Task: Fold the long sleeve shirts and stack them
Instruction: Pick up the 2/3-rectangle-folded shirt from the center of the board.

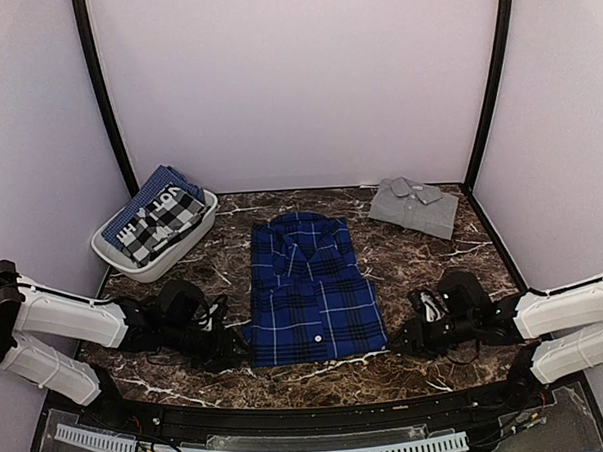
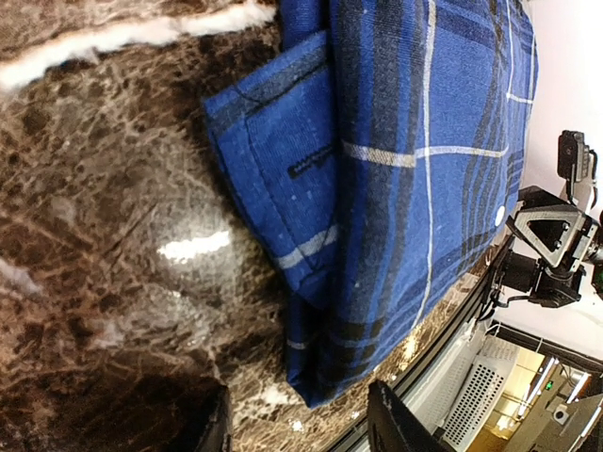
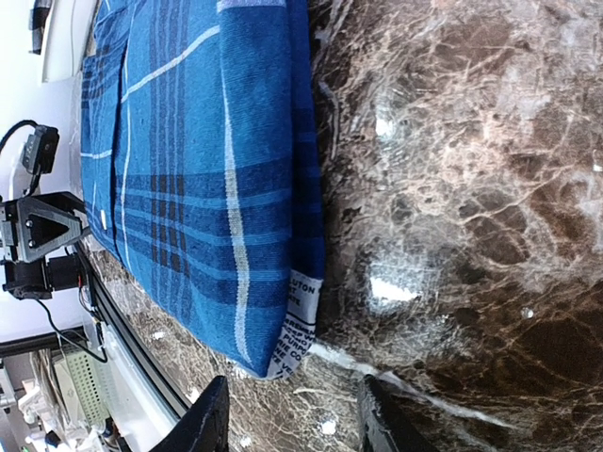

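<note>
The blue and black plaid shirt (image 1: 309,291) lies folded in the middle of the table, collar toward the back. The grey shirt (image 1: 415,205) lies folded at the back right. My left gripper (image 1: 229,341) is open and empty at the plaid shirt's near left corner (image 2: 320,377), low over the table. My right gripper (image 1: 399,339) is open and empty beside the shirt's near right corner, where a white care label (image 3: 300,325) sticks out. Both sets of jaws stand apart with nothing between them.
A white basket (image 1: 197,231) at the back left holds folded checked and blue cloths. The marble table's near edge has a black rail (image 1: 290,415). Black poles (image 1: 100,90) and white walls ring the table.
</note>
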Action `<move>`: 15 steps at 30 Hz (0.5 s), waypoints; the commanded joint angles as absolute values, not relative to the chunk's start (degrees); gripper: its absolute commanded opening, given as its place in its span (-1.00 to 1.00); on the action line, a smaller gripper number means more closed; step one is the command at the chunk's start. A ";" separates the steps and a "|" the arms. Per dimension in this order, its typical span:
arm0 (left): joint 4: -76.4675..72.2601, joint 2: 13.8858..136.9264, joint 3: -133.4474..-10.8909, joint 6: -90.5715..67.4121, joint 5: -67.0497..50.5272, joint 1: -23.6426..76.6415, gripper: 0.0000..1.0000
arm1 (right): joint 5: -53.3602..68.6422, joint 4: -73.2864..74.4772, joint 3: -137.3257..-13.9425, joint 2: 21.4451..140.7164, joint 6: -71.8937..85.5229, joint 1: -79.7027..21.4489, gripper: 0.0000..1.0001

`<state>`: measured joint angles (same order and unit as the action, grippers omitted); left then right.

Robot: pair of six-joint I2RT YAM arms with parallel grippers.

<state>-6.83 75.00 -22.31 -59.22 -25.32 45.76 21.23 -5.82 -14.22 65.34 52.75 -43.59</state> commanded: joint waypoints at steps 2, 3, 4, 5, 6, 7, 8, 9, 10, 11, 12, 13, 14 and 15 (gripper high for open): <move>-7.52 75.86 -20.92 -61.03 -25.81 46.71 -0.08 | 21.93 -10.62 -13.10 66.47 54.01 -42.83 -0.15; -7.67 75.94 -20.92 -61.19 -25.74 46.82 -0.10 | 22.08 -11.11 -13.02 66.86 53.93 -42.73 -0.16; -7.85 76.18 -20.92 -61.42 -25.64 47.06 -0.11 | 22.28 -11.72 -12.94 67.41 53.84 -42.54 -0.16; -7.88 76.28 -20.87 -61.60 -25.50 47.22 -0.13 | 22.57 -12.34 -12.86 68.02 53.73 -42.48 -0.16; -7.95 76.51 -20.85 -62.00 -25.36 47.55 -0.14 | 22.78 -12.91 -12.77 68.92 53.66 -42.46 -0.17; -8.06 76.62 -20.77 -62.20 -25.13 47.73 -0.16 | 23.11 -13.70 -12.62 69.52 53.62 -42.37 -0.18; -8.48 77.01 -20.67 -62.59 -25.22 47.97 -0.17 | 23.38 -14.38 -12.53 70.22 53.68 -42.36 -0.19; -8.76 77.22 -20.64 -62.81 -25.29 48.11 -0.17 | 23.64 -15.13 -12.42 70.87 53.70 -42.36 -0.20; -9.24 77.77 -20.65 -63.32 -25.34 48.44 -0.18 | 23.86 -15.81 -12.28 71.40 53.70 -42.36 -0.22; -9.83 78.00 -20.65 -63.56 -25.23 48.61 -0.19 | 24.04 -16.35 -12.18 71.86 53.70 -42.30 -0.23; -10.10 78.52 -20.70 -64.08 -25.18 48.85 -0.20 | 24.22 -16.94 -12.14 72.20 53.70 -42.28 -0.24; -10.48 79.09 -20.84 -64.25 -25.10 48.99 -0.20 | 24.36 -17.37 -12.06 72.65 53.75 -42.28 -0.25; -10.56 79.36 -20.97 -64.53 -25.03 49.18 -0.22 | 24.49 -17.74 -12.04 72.99 53.66 -42.24 -0.27; -10.46 79.78 -21.33 -64.61 -24.83 49.34 -0.23 | 24.84 -18.17 -12.04 73.22 53.70 -42.23 -0.28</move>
